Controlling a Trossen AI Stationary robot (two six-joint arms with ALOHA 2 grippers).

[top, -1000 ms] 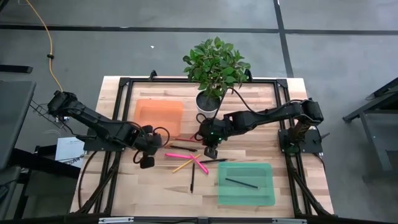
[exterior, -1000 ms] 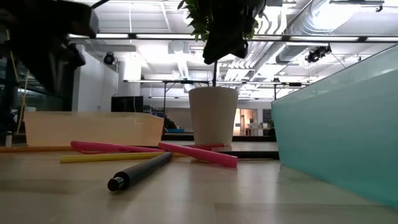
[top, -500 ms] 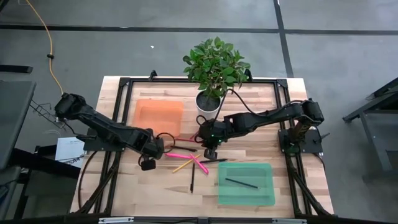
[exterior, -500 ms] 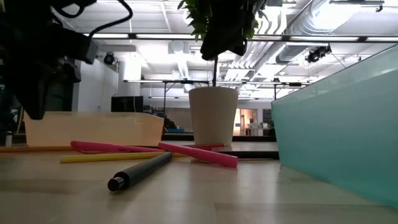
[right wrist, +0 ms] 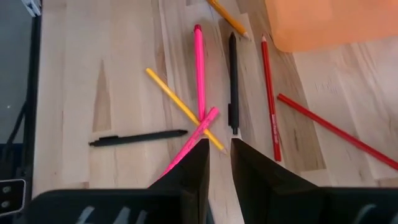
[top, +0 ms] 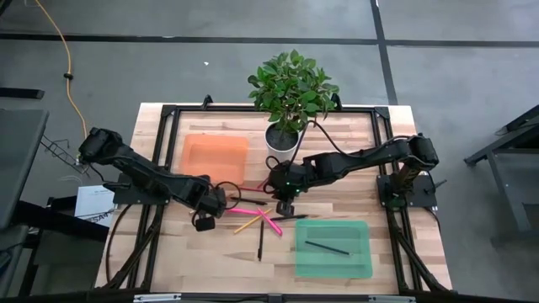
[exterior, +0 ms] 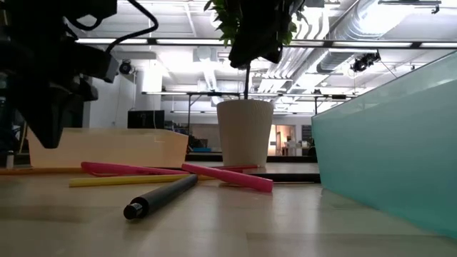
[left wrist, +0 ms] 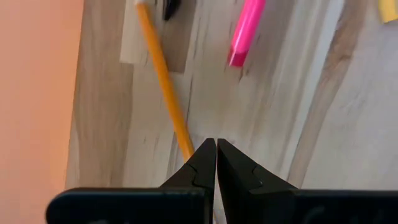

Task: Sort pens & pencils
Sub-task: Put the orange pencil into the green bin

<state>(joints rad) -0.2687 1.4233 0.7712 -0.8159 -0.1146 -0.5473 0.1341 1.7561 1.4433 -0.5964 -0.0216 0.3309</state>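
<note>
The left gripper hangs over the wooden table just at 6 o'clock of the orange tray, its two fingers pressed together with nothing between them. In its wrist view the closed tips sit right over the near end of an orange pencil, which runs along the edge of the orange tray; a pink pen lies a little to the side of that pencil, apart from it.

The right gripper hovers near the table's middle, at 6 o'clock of the white plant pot. Its fingers stand a narrow gap apart and hold nothing. Just beyond the tips lies a loose cluster: two pink pens crossed by a yellow pencil, a black pen alongside them, and another black pen lying crosswise, off on its own. Two red pencils lie next to the black pen, toward the orange tray.

From above, the cluster lies between the two grippers, at 3 o'clock of the left one and about 8 o'clock of the right one. One dark pencil lies inside the green tray at 5 o'clock of the right gripper.
</note>
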